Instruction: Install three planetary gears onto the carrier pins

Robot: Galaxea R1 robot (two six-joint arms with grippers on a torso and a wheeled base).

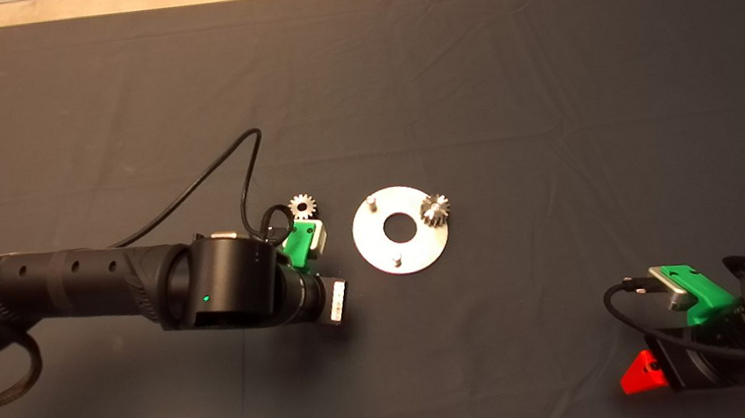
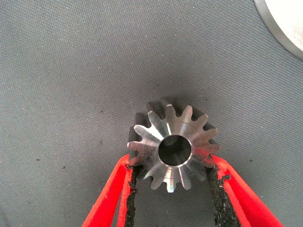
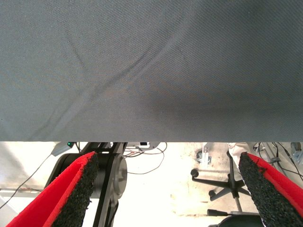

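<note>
Gears first: in the head view I had one gear (image 1: 435, 209) already seated on a pin of the carrier disc (image 1: 414, 255), at the disc's right edge, and a loose gear (image 1: 303, 206) lying flat on the worktop (image 1: 469, 67) just left of the disc. Two pins were bare, the upper-left pin (image 1: 371, 202) and the lower pin (image 1: 396, 259). My left arm reached in from the left, its wrist close beside the disc; the fingers themselves were hidden under the wrist there. The right gripper (image 1: 642, 373) sat parked at the lower right, well apart from everything.

Over to the left wrist view: the left gripper (image 2: 173, 177) had a held gear (image 2: 173, 149) between its pads, one pad touching the teeth on each side, bore facing the camera, so I read it as pinched. The disc's rim (image 2: 284, 28) showed at the corner, beyond the fingertips and off to one side. That was the relation I judged the next move hung on: bore axis upright, disc ahead, and this arm far nearer to it than the other.

Right wrist view: fingers (image 3: 71, 194) spread wide, nothing between them, only mat and the floor beyond it.
</note>
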